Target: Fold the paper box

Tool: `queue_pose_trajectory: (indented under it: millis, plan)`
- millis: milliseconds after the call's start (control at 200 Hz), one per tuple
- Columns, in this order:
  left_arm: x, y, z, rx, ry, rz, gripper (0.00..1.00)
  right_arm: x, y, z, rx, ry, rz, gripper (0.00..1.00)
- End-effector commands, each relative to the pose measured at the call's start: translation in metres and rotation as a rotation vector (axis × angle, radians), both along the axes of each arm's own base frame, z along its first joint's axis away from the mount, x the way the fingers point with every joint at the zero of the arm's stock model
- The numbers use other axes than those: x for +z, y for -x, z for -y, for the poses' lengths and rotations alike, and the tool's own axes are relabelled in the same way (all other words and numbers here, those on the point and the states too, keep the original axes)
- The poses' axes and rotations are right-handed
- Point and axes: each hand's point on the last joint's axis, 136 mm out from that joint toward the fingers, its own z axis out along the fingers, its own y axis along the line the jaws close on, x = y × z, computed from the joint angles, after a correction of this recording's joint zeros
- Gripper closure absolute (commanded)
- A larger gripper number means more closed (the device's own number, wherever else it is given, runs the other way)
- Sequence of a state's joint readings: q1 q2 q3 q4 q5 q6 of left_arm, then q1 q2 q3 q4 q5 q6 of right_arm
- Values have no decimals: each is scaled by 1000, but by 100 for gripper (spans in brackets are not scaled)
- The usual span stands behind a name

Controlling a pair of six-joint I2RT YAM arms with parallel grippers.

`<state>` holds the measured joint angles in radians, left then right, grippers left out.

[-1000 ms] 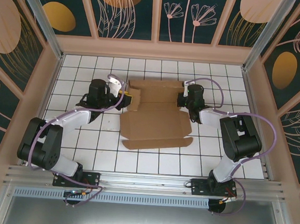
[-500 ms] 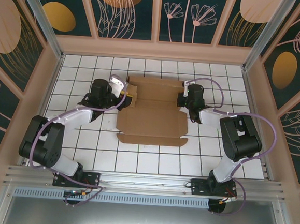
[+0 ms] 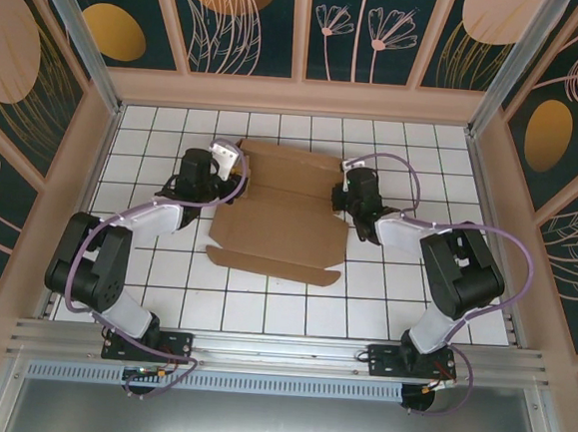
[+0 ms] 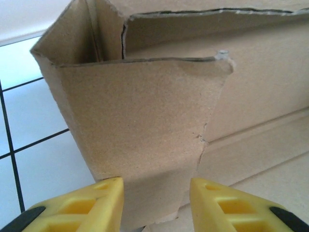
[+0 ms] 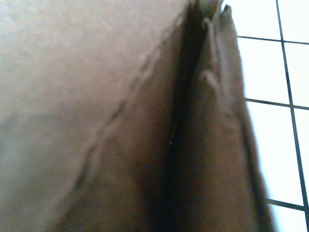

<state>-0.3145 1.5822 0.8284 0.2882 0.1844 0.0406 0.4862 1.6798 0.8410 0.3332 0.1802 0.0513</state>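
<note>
The paper box (image 3: 278,225) is a brown cardboard sheet lying partly folded mid-table, its far wall and left side flap raised and its near flap flat. My left gripper (image 3: 234,172) is at the box's far left corner. In the left wrist view its yellow fingers (image 4: 101,203) stand open, with the upright side flap (image 4: 145,121) right in front of the gap and partly between them. My right gripper (image 3: 346,192) presses against the box's far right corner. The right wrist view is crowded by dark, blurred cardboard (image 5: 96,96) that hides its fingers.
White tiled floor (image 3: 414,286) surrounds the box, with bare tiles showing at the right of the right wrist view (image 5: 285,72). Wooden-framed walls (image 3: 299,95) enclose the table on three sides. Both arms' bases sit at the near rail (image 3: 278,350).
The box has slid left and turned slightly, its near flap now skewed. Both grippers moved left with it, the left one also a little farther back, and the left side flap stands more upright.
</note>
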Motion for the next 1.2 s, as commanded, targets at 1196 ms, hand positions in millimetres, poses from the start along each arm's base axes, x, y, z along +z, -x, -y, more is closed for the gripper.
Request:
queue_pose_trajectory:
  millis: [1196]
  plan:
    - [20,-9,-15,34,-104,207,59,26,10,-7,38,-11,85,100]
